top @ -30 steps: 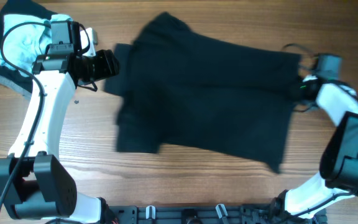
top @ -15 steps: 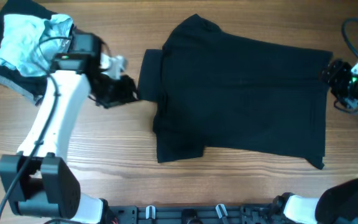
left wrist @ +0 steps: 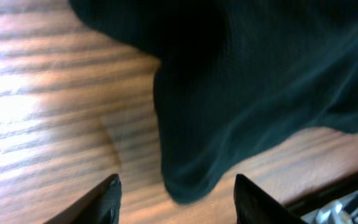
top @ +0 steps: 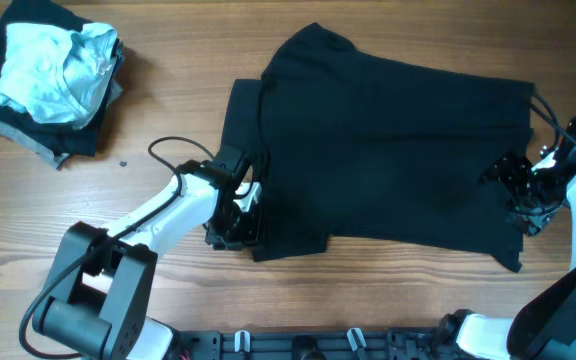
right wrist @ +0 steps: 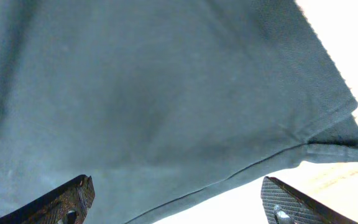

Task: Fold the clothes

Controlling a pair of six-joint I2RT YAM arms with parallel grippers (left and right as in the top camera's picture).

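Shirt (top: 388,170), black and spread flat, is lying across the centre and right of the overhead frame, well short of folded. The left pincer (top: 236,215) is sitting at its lower-left corner with fingers apart. In the left wrist view a lobe of dark cloth is drooping between them (left wrist: 176,193) over bare wood, touching neither finger as far as can be seen. It is probably lining up to take that corner.

The right pincer (top: 513,190) is hanging over the shirt's right edge. Its fingers are spread wide in the right wrist view (right wrist: 176,199), and a stitched hem is running just above them. Nothing is being gripped. With one arm at each end, both are likely preparing to lift opposite edges together for a first fold.

The worktop (top: 148,270) is showing pale wood grain, and glare is washing out part of it in the left wrist view. A pile (top: 48,80) of clothes, a light garment on dark ones, is resting at upper left, well apart from the shirt.
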